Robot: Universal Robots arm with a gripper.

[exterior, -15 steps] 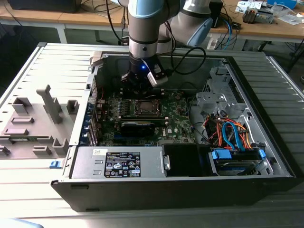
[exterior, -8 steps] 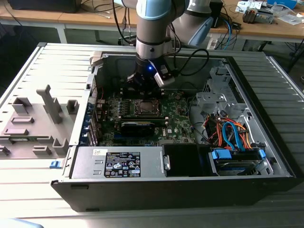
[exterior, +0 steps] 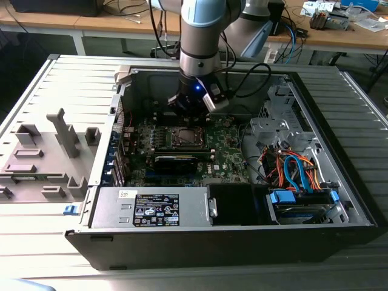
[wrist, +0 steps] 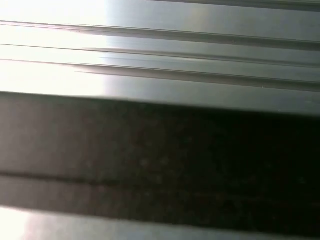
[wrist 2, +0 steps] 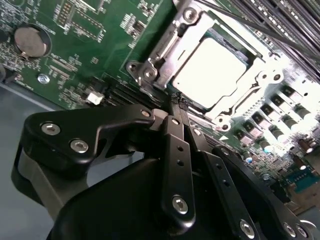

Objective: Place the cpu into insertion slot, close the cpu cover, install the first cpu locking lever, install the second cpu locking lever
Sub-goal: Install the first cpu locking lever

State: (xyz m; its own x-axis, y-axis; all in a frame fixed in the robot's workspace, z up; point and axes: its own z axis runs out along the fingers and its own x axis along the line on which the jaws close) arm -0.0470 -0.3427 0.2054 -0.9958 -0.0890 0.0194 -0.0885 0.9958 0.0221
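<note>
The cpu (wrist 2: 212, 70) is seated in the insertion slot (exterior: 185, 138) on the green board, with the cpu cover (wrist 2: 170, 47) closed over it. The gripper (wrist 2: 175, 106) is held with its fingers pressed together, empty, just beside the socket's edge.

We see the gripper (exterior: 193, 104) low inside the open computer case (exterior: 315, 233), just above the insertion slot (exterior: 183, 137) at frame centre of the exterior view. Access from above is open. The case's rear wall (exterior: 157, 85) stands close behind the gripper. A long black card (exterior: 176, 162) lies just below the slot. A cable bundle (exterior: 297, 173) crowds the lower right.
</note>
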